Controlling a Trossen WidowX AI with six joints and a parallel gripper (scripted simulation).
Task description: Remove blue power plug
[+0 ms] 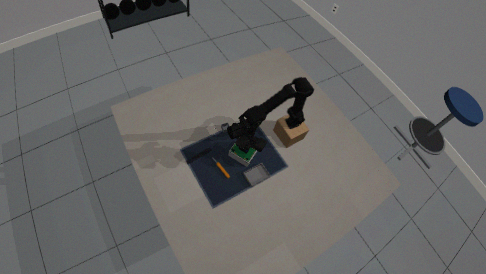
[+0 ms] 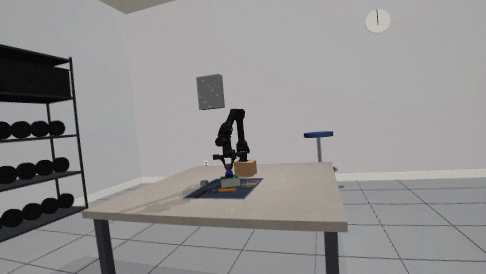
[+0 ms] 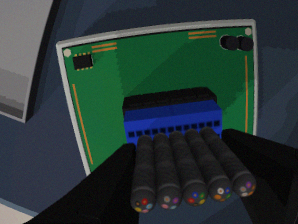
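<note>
The blue power plug (image 3: 172, 117) (image 2: 229, 172) is at the black socket (image 3: 167, 97) on the green circuit board (image 3: 100, 105) (image 1: 244, 155) (image 2: 230, 183). Several dark cables come out of the plug toward the wrist camera. My gripper (image 3: 178, 147) is shut on the plug, one finger at each end. The black socket shows along the plug's far side; how deep the plug sits in it is hidden. The grey tray (image 1: 256, 174) (image 3: 22, 55) stands beside the board, empty. In the top view the arm hides the plug.
An orange-handled tool (image 1: 222, 169) (image 2: 226, 190) lies on the dark blue mat (image 1: 215, 192) on the board's other side. A small grey object (image 1: 225, 127) (image 2: 204, 183) is near the mat's edge. The arm stands on a wooden block (image 1: 291, 133) (image 2: 245, 168).
</note>
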